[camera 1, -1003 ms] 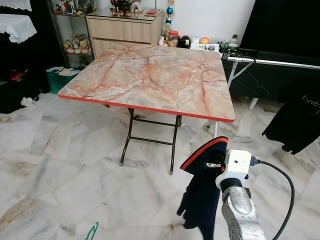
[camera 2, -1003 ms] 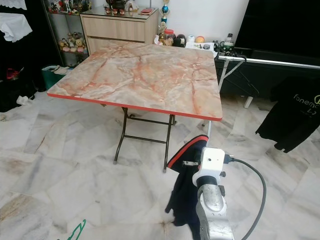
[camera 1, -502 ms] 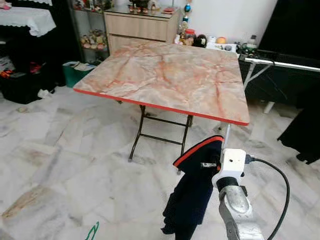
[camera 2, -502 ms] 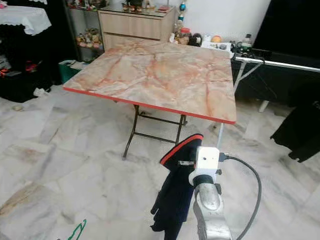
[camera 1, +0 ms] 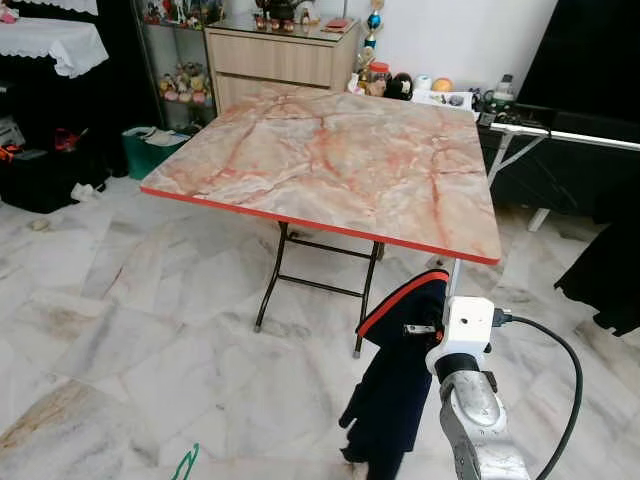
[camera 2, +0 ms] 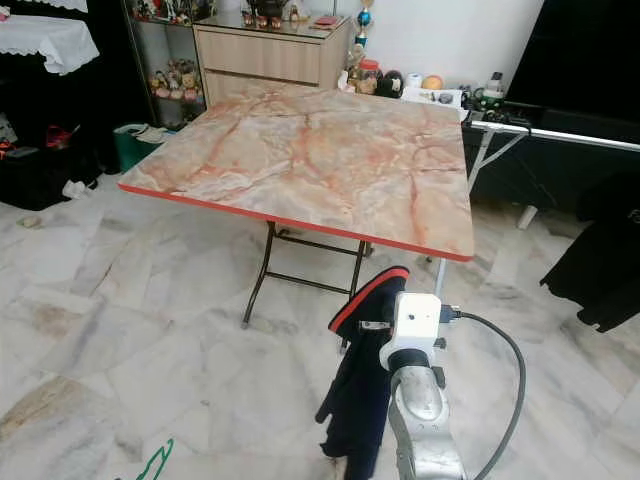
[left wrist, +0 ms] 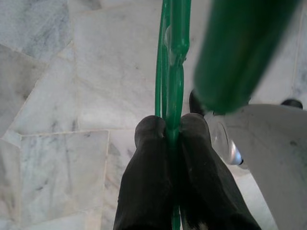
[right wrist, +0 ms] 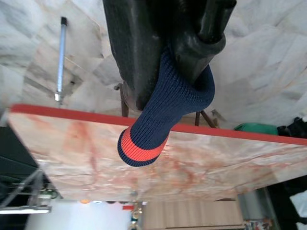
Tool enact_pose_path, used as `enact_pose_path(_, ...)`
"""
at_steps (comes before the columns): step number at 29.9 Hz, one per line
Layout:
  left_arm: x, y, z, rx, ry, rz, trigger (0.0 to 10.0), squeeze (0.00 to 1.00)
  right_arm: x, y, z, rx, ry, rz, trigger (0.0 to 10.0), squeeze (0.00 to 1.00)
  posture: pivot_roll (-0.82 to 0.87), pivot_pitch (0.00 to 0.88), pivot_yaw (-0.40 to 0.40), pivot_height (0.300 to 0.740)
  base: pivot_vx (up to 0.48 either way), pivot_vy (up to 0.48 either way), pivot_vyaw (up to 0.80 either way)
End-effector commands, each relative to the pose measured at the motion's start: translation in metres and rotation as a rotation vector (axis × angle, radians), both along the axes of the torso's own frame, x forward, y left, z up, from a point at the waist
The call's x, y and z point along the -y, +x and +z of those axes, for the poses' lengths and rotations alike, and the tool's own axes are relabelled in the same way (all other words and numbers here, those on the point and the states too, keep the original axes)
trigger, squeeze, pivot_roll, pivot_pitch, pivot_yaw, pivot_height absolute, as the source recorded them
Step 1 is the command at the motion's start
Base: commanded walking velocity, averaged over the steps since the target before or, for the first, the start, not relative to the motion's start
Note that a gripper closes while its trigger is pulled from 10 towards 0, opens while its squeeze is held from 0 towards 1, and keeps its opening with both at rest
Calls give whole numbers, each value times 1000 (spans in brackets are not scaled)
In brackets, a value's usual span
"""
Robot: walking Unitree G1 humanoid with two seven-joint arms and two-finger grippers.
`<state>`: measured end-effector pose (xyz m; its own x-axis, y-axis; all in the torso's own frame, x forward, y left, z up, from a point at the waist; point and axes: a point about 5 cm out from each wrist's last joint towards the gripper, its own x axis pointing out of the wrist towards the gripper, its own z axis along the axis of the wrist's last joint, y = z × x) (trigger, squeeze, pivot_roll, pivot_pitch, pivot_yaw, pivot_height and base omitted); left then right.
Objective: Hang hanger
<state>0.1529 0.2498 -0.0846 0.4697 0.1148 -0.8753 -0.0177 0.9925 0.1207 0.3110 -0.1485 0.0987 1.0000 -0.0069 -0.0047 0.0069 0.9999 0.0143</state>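
We found the table [camera 1: 330, 160] standing squarely ahead, its legs [camera 1: 275, 275] crossing underneath. Bare floor [camera 1: 110, 300] lay open on our left; a rail [camera 1: 580, 135] and hanging black clothes [camera 1: 605, 275] crowded the right.

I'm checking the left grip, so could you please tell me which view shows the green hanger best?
The left wrist view: the green hanger runs up between the shut left gripper. The eye views catch just a green tip at the bottom edge.
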Motion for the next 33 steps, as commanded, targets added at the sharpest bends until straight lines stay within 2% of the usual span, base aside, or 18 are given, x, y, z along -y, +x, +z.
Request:
enact_pose_path(1,1,-6,-3,-22,-6,4,10000,0,-2,4,8,37,3,6,10000,0,115,0,-44,740,322,0,0)
enact_pose_path(12,1,-5,-2,-21,-8,4,10000,0,-8,12,18,70,20,21,10000,0,116,0,-45,740,327,0,0)
enact_pose_path(15,0,-4,-2,-21,-9,4,10000,0,-13,19,29,107,27,40,10000,0,113,0,-40,740,324,0,0)
enact_pose_path(29,0,-2,-1,-16,-8,3,10000,0,-44,63,107,316,49,133,10000,0,122,0,-29,740,326,0,0)
enact_pose_path(33,0,-2,-1,-15,-7,6,10000,0,-45,69,116,334,60,129,10000,0,121,0,-29,740,324,0,0)
